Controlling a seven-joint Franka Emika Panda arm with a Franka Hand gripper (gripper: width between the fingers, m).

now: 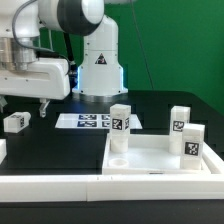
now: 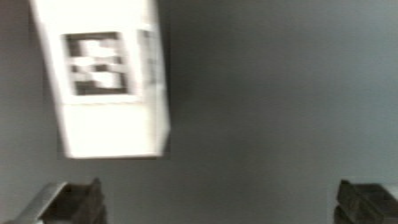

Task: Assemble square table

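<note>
Nearest you, the square panel (image 1: 160, 160) holds three upright legs; your tool (image 1: 45, 108) hangs spread and empty near the fourth leg (image 1: 16, 122), lying on the worktop (image 1: 60, 145), ready for pickup.

Even, bright light is falling from above in the exterior view; the white leg blocks (image 1: 120, 119) are glaring slightly while casting only faint shadows on the black desk (image 1: 60, 150); both pictures are looking soft and coarse; in the wrist view the tagged leg (image 2: 111, 80) is blurring, its tag smeared; the gripper fingertips (image 2: 75, 202) are sitting dim, out of focus.
</note>
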